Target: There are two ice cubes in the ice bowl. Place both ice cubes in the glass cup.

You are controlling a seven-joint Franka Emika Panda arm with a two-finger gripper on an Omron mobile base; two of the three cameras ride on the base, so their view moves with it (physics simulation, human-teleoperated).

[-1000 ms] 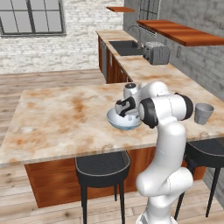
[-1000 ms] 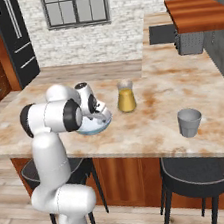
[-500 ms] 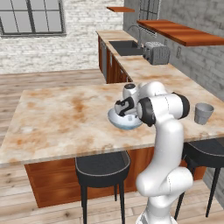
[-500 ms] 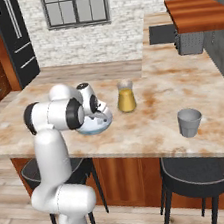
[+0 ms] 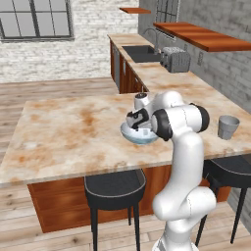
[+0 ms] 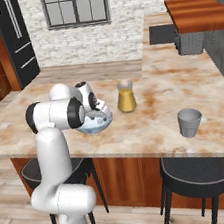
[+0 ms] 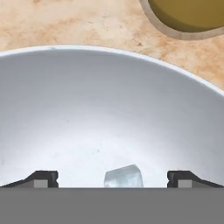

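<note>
The robot's hand point(image 7: 112, 178) hangs inside the ice bowl point(image 7: 109, 87), fingers spread wide and holding nothing, one ice cube point(image 7: 124, 177) lying between the tips on the bowl's floor. The bowl point(image 6: 96, 122) sits near the tabletop's point(image 6: 151, 123) front edge, just beside an amber-filled vessel point(image 6: 126, 96). The glass cup point(image 6: 190, 122) stands upright well apart, open marble between.
</note>
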